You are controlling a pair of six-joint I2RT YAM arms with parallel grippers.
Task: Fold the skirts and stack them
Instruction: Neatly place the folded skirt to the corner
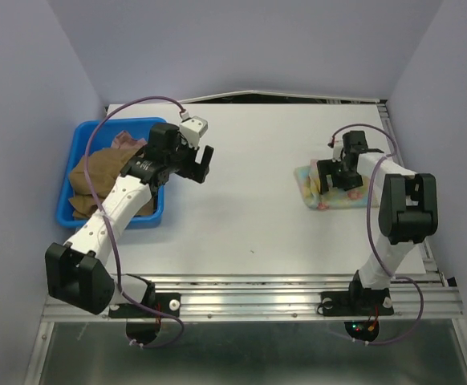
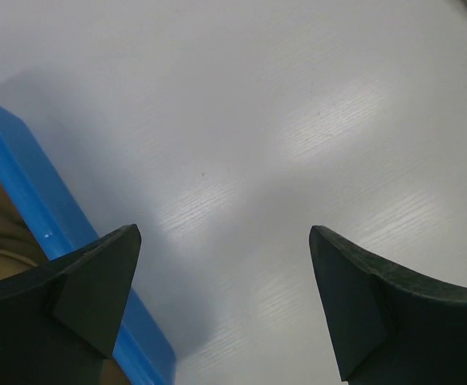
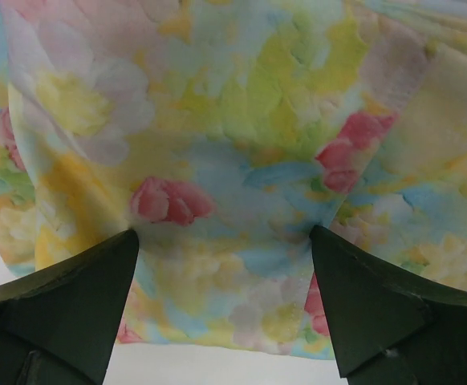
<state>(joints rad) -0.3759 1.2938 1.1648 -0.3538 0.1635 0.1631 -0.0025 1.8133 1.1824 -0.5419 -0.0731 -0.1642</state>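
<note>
The pastel yellow-blue skirt with pink flowers (image 1: 323, 192) lies folded on the table at the right. My right gripper (image 1: 339, 178) is open and presses down on it, both fingertips touching the cloth (image 3: 225, 200). The brown pleated skirt (image 1: 97, 172) lies bunched in the blue bin, and a bit of the dusty pink skirt (image 1: 126, 139) shows at the bin's far side. My left gripper (image 1: 197, 164) is open and empty, hovering over bare table (image 2: 241, 144) just right of the bin.
The blue plastic bin (image 1: 79, 132) stands at the table's left; its rim (image 2: 33, 192) shows in the left wrist view. The walls close in on both sides. A metal rail (image 1: 257, 301) runs along the near edge.
</note>
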